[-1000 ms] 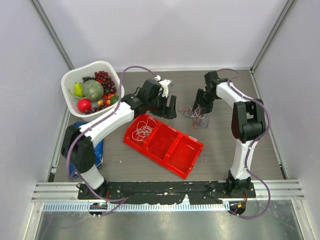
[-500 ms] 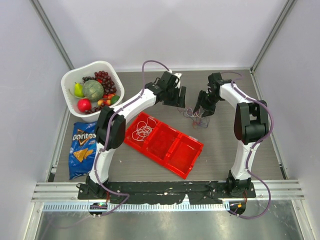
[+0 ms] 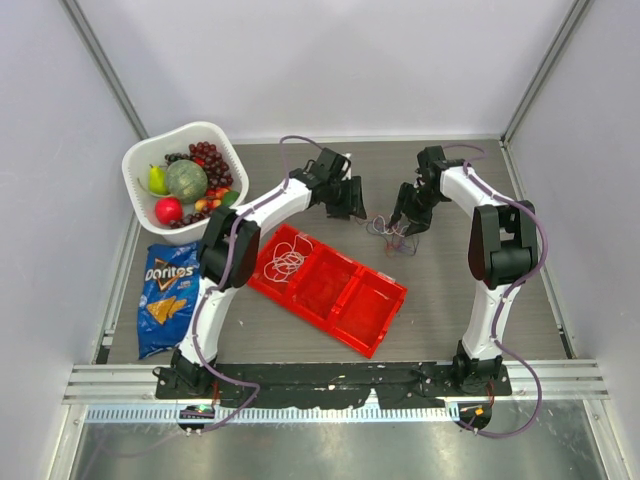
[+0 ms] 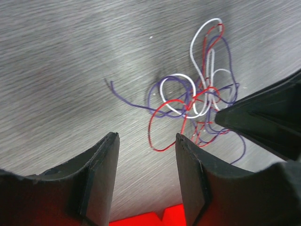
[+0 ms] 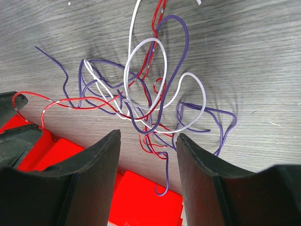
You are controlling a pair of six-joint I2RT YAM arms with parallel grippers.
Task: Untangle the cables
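Flanking the cable tangle (image 3: 390,232) mid-tabletop toward the far edge, beyond the red tray (image 3: 376,300), with left gripper (image 3: 351,207) and right gripper (image 3: 412,218) spread, empty. Best pinching one strand only, easing outward slowly.

Overhead on the whole table (image 3: 440,322) — wrist views close, seemingly opposed, over the same cables (image 3: 389,231)
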